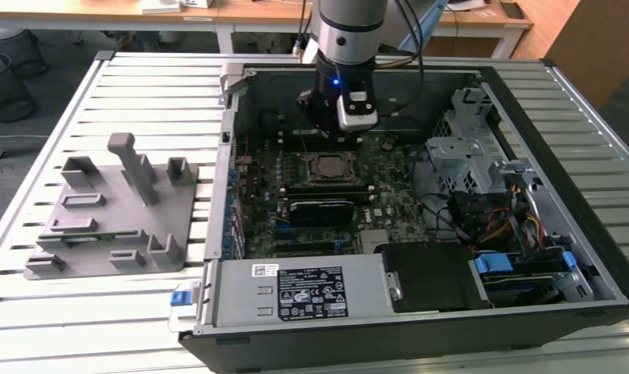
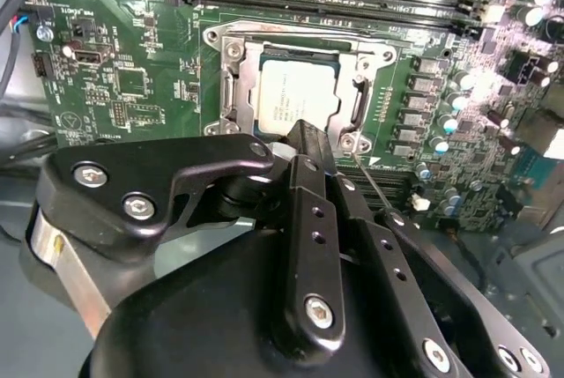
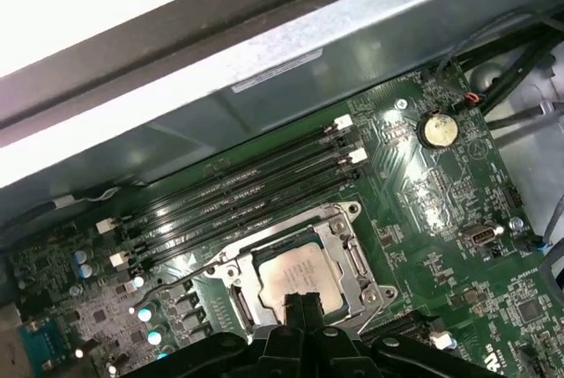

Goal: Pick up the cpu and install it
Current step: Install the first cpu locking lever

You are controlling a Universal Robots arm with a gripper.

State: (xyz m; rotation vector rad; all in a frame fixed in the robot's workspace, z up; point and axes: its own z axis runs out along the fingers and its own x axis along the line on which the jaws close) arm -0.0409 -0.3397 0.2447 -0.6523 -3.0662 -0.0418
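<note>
Silvery cpu (image 2: 298, 102) sits in its socket (image 2: 231, 96) just beyond the tips of the gripper (image 2: 307, 142), whose fingers are pressed together, holding nothing.

My gripper (image 1: 328, 134) hangs inside the open computer case (image 1: 293, 343), just above the cpu (image 1: 326, 167) seated in its socket at the frame's centre. Room is tight: the case's back wall (image 1: 397, 78) rises close at the top of the exterior view, memory slots (image 3: 247, 197) lie between wall and socket, a black expansion card sits just below, and the metal drive cage (image 1: 470, 148) crowds the right.
</note>
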